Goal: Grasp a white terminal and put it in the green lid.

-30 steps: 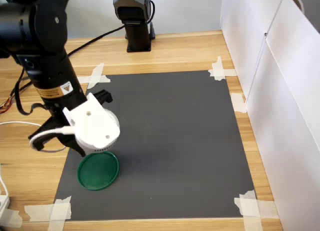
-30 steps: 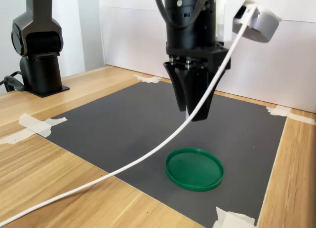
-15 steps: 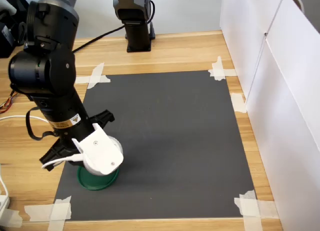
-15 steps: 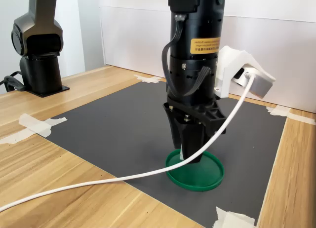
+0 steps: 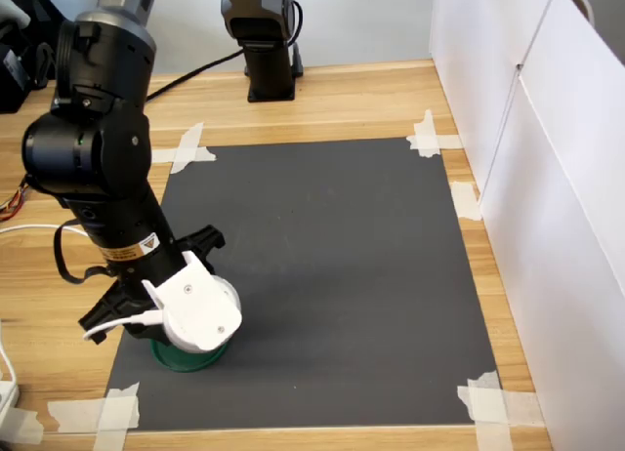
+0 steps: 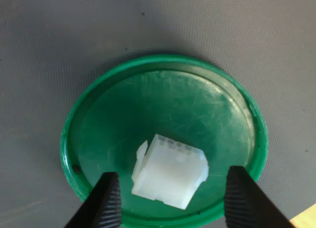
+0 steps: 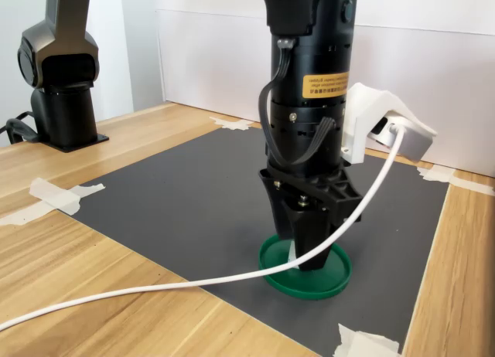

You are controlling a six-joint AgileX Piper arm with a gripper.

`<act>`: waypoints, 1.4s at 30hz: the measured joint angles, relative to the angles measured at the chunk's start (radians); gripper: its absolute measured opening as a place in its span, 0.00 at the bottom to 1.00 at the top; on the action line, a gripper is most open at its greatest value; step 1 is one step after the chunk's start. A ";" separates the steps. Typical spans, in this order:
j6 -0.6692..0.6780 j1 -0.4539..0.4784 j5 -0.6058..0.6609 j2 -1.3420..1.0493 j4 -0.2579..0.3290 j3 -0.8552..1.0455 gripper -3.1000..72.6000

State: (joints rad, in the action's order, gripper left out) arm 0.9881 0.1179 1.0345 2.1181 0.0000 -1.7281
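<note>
In the wrist view the white terminal [image 6: 170, 171] lies on the floor of the green lid [image 6: 168, 99], close to its rim. My gripper [image 6: 172, 174] is open, one black finger on each side of the terminal, with a gap showing on both sides. In the second exterior view the gripper [image 7: 309, 253] reaches straight down into the green lid [image 7: 331, 280], fingertips at its floor. In the first exterior view the white camera housing covers most of the green lid [image 5: 168, 358], and the terminal is hidden.
The lid sits near a corner of a dark mat [image 5: 342, 246] taped to a wooden table. A white cable [image 7: 193, 282] trails from the wrist across the mat. A second black arm base [image 5: 262, 41] stands at the back. White panels [image 5: 547, 178] wall the first exterior view's right.
The arm has come down from above the lid until its fingertips are inside it. The fingers, half open a second ago, now stand wider apart with the terminal lying between them.
</note>
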 joint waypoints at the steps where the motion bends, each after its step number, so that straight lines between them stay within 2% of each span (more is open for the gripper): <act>1: 0.000 0.000 0.001 -0.001 0.000 0.000 0.75; 6: 0.000 0.000 0.001 -0.035 0.026 0.000 0.75; 8: 0.000 0.000 -0.009 -0.094 0.073 0.001 0.73; 11: 0.000 0.000 -0.035 -0.184 0.152 0.001 0.64; 15: 0.000 0.000 -0.062 -0.313 0.253 0.001 0.43; 16: 0.000 0.000 -0.065 -0.350 0.272 0.001 0.34; 20: -0.034 0.000 -0.094 -0.467 0.312 0.002 0.09; 23: -0.139 0.000 -0.136 -0.548 0.316 0.002 0.03; 31: -0.488 0.000 -0.244 -0.757 0.302 0.055 0.01; 35: -0.726 0.000 -0.417 -0.921 0.262 0.240 0.01; 37: -0.853 0.000 -0.518 -1.023 0.222 0.387 0.01; 40: -0.952 0.000 -0.595 -1.175 0.175 0.598 0.01; 42: -0.973 0.000 -0.603 -1.265 0.162 0.702 0.01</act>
State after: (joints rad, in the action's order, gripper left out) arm 0.0152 0.1179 0.4318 0.8530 0.1620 -1.0260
